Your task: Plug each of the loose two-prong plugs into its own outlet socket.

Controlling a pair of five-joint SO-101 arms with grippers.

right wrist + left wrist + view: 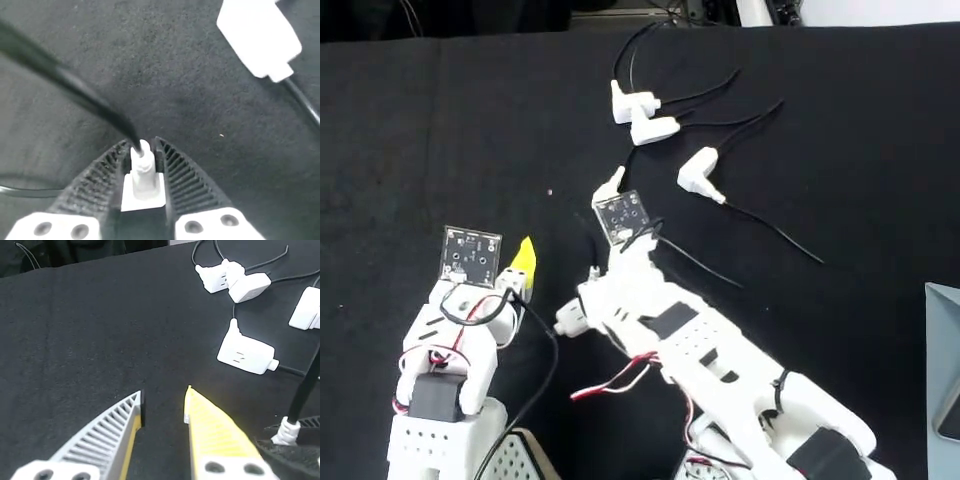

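My right gripper [143, 146] is shut on a small white two-prong plug [145, 180], whose black cord [75, 85] rises out from between the fingers. The right arm [660, 320] stretches to the table's middle, just short of a white outlet socket [610, 185] with two slots [245, 355]. Three more white outlet blocks lie farther back: two together [620, 100] [655, 128] and one to the right [698, 170] [260, 35]. My left gripper [164, 394] hangs open over bare black cloth with nothing in it, its yellow finger [524, 256] on the right.
A black cloth [440, 130] covers the table. Black cords [770, 230] trail from the outlet blocks to the back and to the right. A grey-blue object [945, 370] sits at the right edge. The left half of the cloth is bare.
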